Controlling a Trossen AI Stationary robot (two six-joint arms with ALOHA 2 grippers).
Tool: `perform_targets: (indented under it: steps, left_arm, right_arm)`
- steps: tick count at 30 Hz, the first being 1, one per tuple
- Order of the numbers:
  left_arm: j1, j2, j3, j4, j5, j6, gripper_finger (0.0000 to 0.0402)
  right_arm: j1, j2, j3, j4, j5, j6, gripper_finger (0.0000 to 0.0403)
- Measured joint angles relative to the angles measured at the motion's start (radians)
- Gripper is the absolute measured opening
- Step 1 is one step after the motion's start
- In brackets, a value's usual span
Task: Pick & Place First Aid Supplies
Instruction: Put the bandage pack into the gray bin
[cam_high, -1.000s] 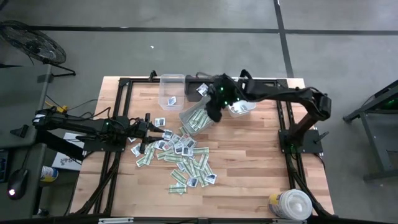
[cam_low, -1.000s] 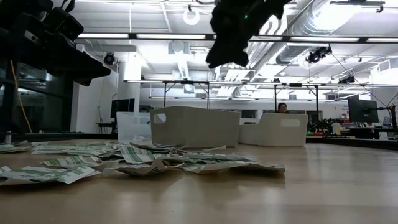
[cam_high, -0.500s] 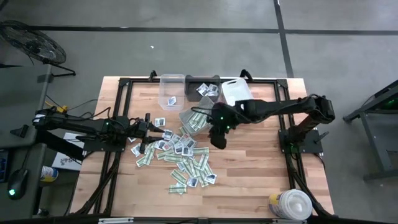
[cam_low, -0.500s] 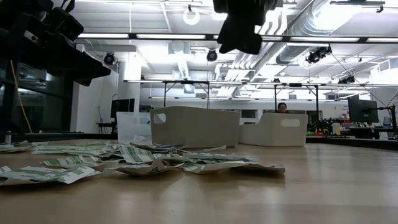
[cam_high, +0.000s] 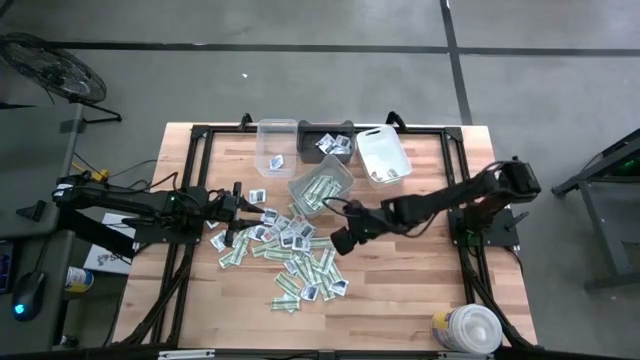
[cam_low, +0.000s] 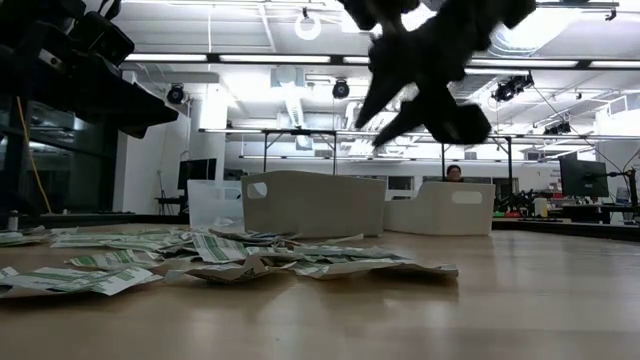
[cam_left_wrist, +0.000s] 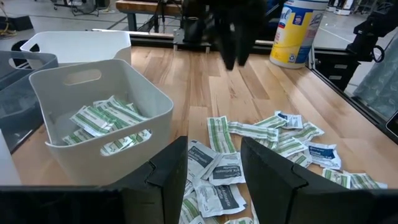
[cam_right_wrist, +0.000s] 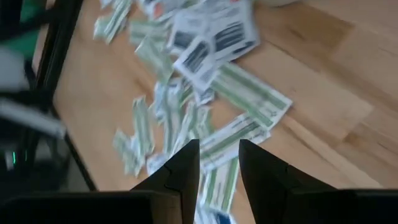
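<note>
Right tool (cam_high: 338, 243) parted, empty, arm stretched low over packets (cam_high: 296, 255); left tool (cam_high: 243, 213) parted, empty, hovering.

- No word, brand or number can be read with certainty anywhere on the table.
- The round white tub (cam_left_wrist: 296, 32) bears a blue and yellow label (the lettering is too small to make out).
- The squarish white packets (cam_left_wrist: 219, 180) carry dark print, perhaps product text, but it stays illegible.
- The green-and-white strips (cam_left_wrist: 218, 133) show no readable letters.
</note>
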Motion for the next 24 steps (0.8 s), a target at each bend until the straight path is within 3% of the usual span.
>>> perform_targets:
  steps: [7, 24]
  left_arm:
    - [0.0, 0.0, 0.0, 0.0, 0.0, 0.0, 0.0149]
    - [0.0, 0.0, 0.0, 0.0, 0.0, 0.0, 0.0149]
  right_arm:
    - [0.016, 0.0, -0.116, 0.054, 0.142, 0.211, 0.0106]
    - [0.013, 0.175, -0.118, 0.202, 0.113, 0.295, 0.0107]
